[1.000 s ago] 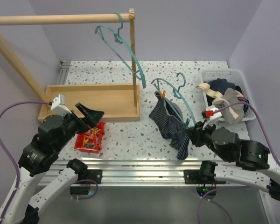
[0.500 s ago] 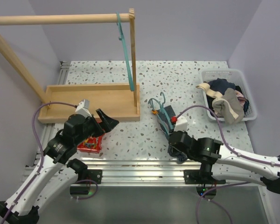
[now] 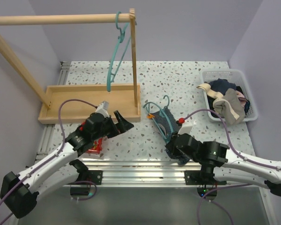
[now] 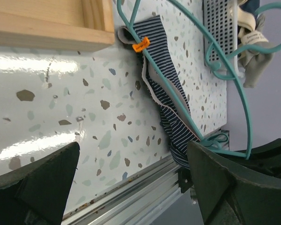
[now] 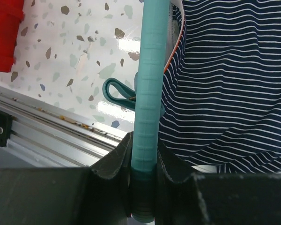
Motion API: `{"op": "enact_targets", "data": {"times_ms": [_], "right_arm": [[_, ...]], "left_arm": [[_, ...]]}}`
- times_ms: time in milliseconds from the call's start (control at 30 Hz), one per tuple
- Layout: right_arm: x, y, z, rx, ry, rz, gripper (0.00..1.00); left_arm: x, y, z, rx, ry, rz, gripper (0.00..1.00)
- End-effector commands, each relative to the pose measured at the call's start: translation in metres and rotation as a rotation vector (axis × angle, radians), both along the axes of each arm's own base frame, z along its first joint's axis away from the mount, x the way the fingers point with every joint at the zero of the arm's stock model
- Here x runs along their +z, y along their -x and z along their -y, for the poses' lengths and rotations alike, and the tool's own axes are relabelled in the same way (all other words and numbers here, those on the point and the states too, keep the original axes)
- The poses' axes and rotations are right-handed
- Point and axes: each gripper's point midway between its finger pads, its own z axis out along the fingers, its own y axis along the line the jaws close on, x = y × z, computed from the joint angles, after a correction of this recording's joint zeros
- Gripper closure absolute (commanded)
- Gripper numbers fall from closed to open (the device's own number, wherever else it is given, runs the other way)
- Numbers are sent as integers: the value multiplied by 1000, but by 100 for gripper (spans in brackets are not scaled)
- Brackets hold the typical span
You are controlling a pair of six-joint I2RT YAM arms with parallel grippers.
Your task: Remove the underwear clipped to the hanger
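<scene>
The right arm's fingers (image 5: 113, 164) were clamped on the teal hanger (image 5: 147, 84), whose orange clip (image 4: 139, 46) held the navy striped underwear (image 4: 154, 51) lying on the speckled desk (image 4: 61, 108), while the left arm's fingers (image 4: 37, 183) stood wide apart.

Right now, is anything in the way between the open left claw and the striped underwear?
Nothing visible. Only bare table lies between the left gripper and the underwear, clipped to the hanger the right gripper holds.

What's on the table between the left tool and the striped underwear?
Nothing: only bare speckled table lies between the open left tool and the striped underwear, seen in the left wrist view.
</scene>
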Motion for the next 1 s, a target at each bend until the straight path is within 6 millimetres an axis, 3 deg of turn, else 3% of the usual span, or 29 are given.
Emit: {"op": "enact_targets", "data": {"times_ms": [0,133,200,300,600,800,967], "right_arm": [[10,-2,-2,-43,-54,-1,100],[9,-3,3,-54,-15,-2,100],[8,-3,5,-57,-9,1,100],[7,-3,8,-64,-5,1,100],[6,-3,19,-73,11,15,100],[10,-5,25,-94,13,33,100],[12,-6,29,-110,12,40,100]], "left_arm": [[34,-17,34,-4,119,85,0],[39,-10,77,-53,136,44,0],[23,-2,96,-72,103,-5,0],[31,-1,123,-88,183,-8,0],[39,1,181,-165,177,-40,0],[25,22,206,-243,148,-74,5],[6,37,207,-269,105,-110,19]]}}
